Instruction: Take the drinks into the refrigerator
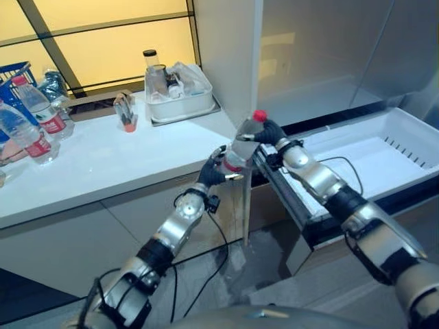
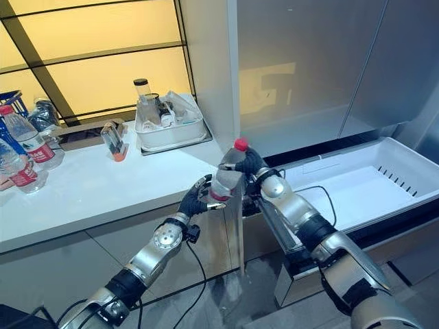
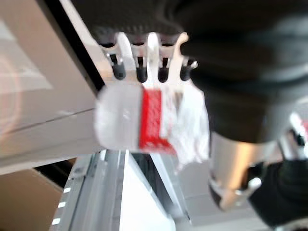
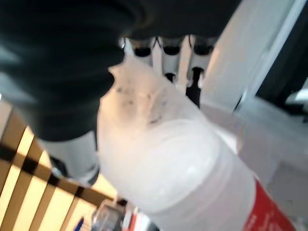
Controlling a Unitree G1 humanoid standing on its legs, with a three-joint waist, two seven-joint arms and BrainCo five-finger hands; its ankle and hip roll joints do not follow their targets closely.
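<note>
Gripping clear red-capped plastic water bottle point(image 2: 227, 179) with right hand, left hand point(image 2: 195, 200) open around its base, risking drop short of white refrigerator drawer point(image 2: 384, 179) if released unevenly.

Clear plastic bottle point(image 2: 226, 179) with glossy red label; smooth white drawer point(image 2: 384, 179), probably plastic; matt white counter point(image 2: 89, 192).

We identify the setting as a kitchen. A refrigerator point(image 2: 309, 62) with grey doors stands with its white drawer point(image 2: 370, 181) pulled open. To the left of the refrigerator runs a white counter point(image 1: 103, 164) over plain cabinet fronts. On the counter, nearest the refrigerator, sits a white tub point(image 1: 180, 103) holding jars and wrapped items. Further left of the refrigerator stand water bottles point(image 1: 31, 120) beside a blue basket point(image 1: 14, 72). Yellow-lit window panes point(image 1: 103, 34) back the counter.
</note>
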